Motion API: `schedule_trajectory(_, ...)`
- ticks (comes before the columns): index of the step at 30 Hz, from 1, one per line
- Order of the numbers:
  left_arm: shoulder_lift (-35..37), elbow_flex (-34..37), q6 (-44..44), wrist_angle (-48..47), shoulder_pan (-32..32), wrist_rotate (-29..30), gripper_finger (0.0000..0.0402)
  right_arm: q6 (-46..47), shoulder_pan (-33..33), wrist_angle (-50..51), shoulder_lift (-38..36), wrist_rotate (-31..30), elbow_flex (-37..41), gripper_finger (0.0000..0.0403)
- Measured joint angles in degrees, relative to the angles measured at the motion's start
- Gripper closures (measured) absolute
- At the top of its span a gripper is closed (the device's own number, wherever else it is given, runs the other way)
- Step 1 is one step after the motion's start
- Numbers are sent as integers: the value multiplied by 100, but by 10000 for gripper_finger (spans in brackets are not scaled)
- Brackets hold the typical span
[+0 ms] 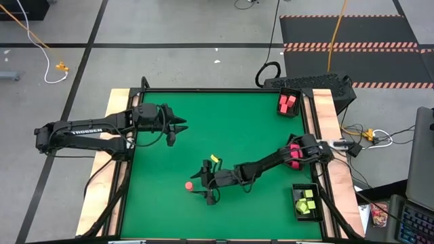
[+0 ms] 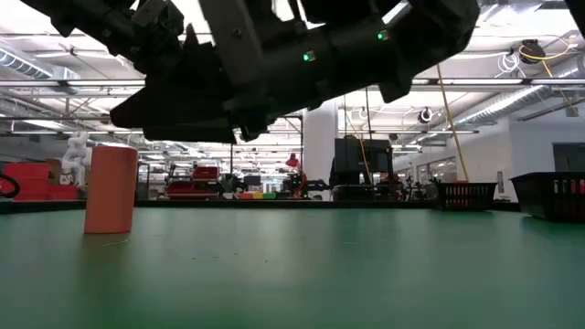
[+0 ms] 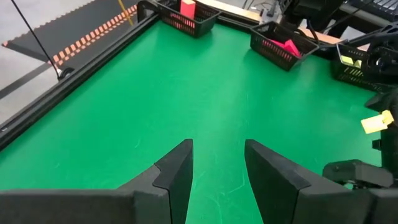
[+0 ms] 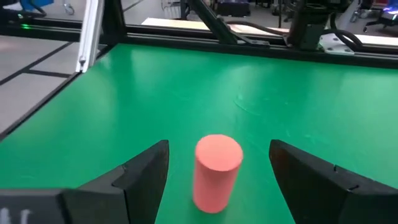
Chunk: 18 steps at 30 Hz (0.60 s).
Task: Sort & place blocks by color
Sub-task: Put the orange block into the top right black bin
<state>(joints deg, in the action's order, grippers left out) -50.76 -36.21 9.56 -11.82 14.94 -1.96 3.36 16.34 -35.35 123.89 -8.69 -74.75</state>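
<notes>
Standing upright on the green table (image 1: 203,129), a small pink-red round block (image 4: 216,171) sits between the spread fingers of the right gripper (image 1: 201,186), with a gap on either side and nothing pinched. In the overhead view this round block (image 1: 188,185) lies near the middle of the table's front half, just to the left of the right gripper's fingertips. In the low view it stands alone at the left (image 2: 111,189), with the dark arm overhead.

Just behind the right gripper, a yellow tag sits on that arm.

Farther back and to the left, the left gripper (image 1: 178,129) hangs above bare table, its fingers (image 3: 174,177) parted and holding nothing.

Along the right edge sit three black trays. The nearest tray (image 1: 315,207) holds yellow-green blocks (image 1: 306,202). The far tray (image 1: 297,98), at the back right corner, holds pink-red blocks (image 1: 287,103).
</notes>
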Motion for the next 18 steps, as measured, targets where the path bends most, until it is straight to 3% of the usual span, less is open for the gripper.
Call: schedule_trajectory(18, -33, 2, -49, 297, -2, -4, 254, 24, -78, -371, 436, -9, -80, 133)
